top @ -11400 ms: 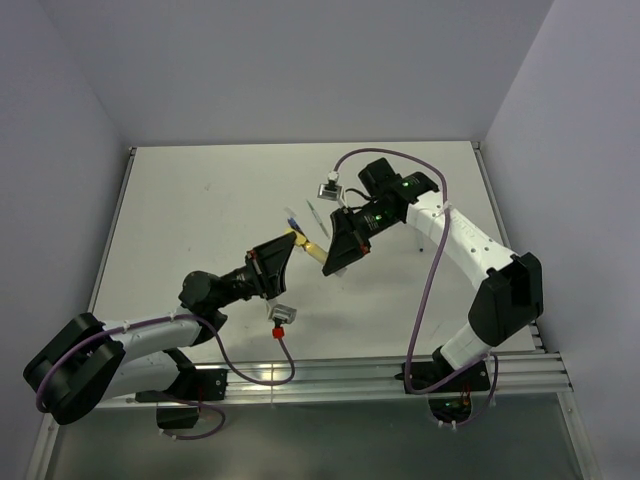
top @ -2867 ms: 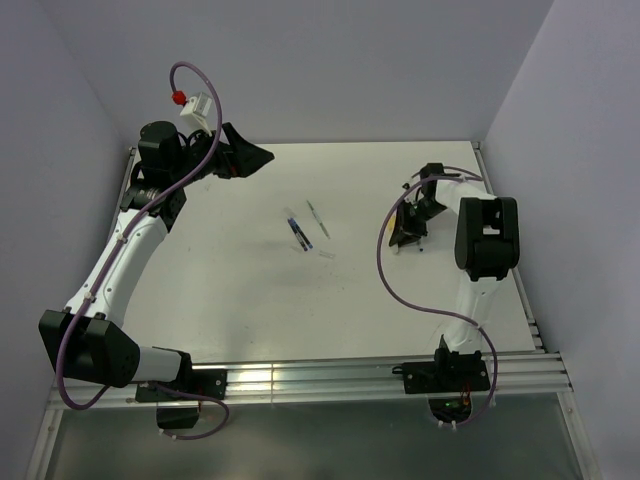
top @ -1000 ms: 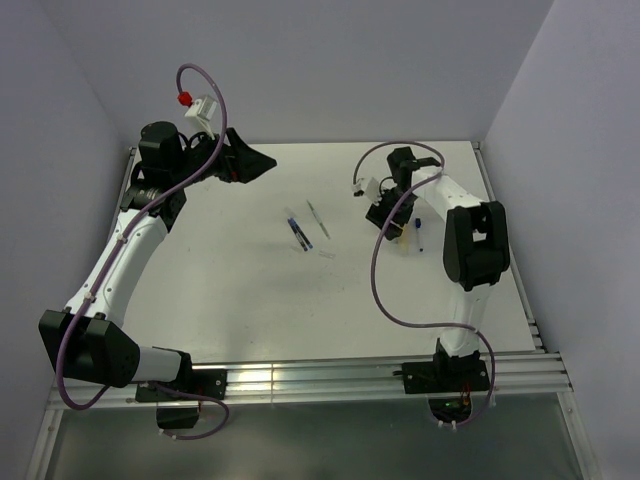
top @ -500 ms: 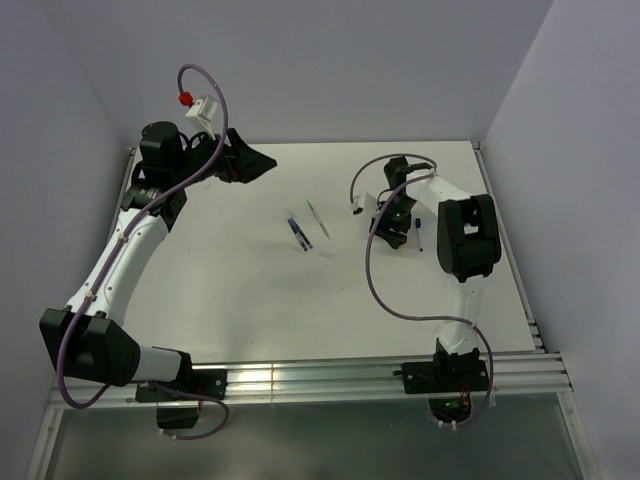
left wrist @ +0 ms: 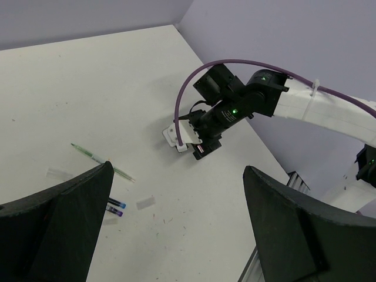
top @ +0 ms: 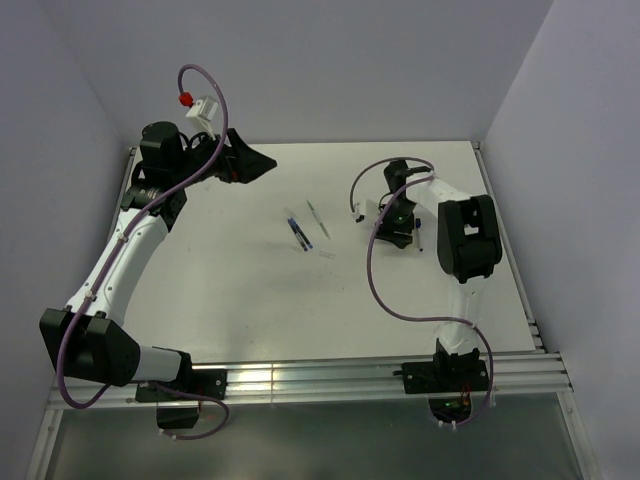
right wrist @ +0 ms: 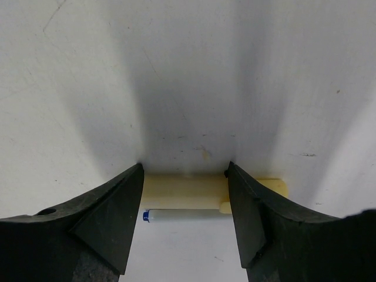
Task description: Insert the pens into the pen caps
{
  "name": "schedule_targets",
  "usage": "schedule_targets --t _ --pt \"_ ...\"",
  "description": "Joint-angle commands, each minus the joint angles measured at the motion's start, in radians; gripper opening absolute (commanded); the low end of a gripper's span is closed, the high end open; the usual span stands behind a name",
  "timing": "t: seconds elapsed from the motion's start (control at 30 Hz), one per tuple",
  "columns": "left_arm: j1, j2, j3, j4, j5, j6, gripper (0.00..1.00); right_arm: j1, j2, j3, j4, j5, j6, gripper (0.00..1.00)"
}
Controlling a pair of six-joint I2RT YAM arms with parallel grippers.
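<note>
My right gripper (right wrist: 185,167) points straight down at the table, open. Its fingertips straddle the capped pale yellow pen, which lies crosswise in the gap, one end passing behind the right finger. A short whitish stick with a blue tip (right wrist: 182,215) lies right beside the yellow pen. From above, the right gripper (top: 393,232) hides the yellow pen. At mid-table lie two dark blue pens (top: 297,232), the pale pen (top: 318,218) and a translucent pen cap (top: 327,255). My left gripper (top: 262,162) hangs high at the back left, wide open and holding nothing.
The right arm's purple cable (top: 372,275) loops over the table left of that arm. Walls close the table (top: 200,270) at the back and sides. A metal rail (top: 330,378) runs along the near edge.
The right wrist has turned and settled lower over the yellow pen, which showed beside it a second ago. Its jaws have opened wider. The left arm has moved to the back left.
</note>
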Motion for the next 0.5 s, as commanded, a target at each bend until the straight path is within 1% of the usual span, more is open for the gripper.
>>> schedule_targets --t 0.0,0.33,0.4,0.47 --pt "-0.001 -0.005 0.023 0.027 0.004 0.021 0.98 -0.015 0.000 -0.048 0.019 0.047 -0.044 0.66" --pt "-0.001 -0.011 0.029 -0.003 -0.019 0.037 0.98 -0.024 -0.010 -0.057 0.026 0.088 -0.068 0.66" --pt "-0.001 -0.014 0.025 -0.008 -0.025 0.042 0.98 -0.023 -0.025 -0.040 0.026 0.056 -0.053 0.66" --pt "-0.001 -0.016 0.025 -0.014 -0.042 0.050 0.98 -0.015 -0.052 -0.017 0.026 0.003 -0.003 0.66"
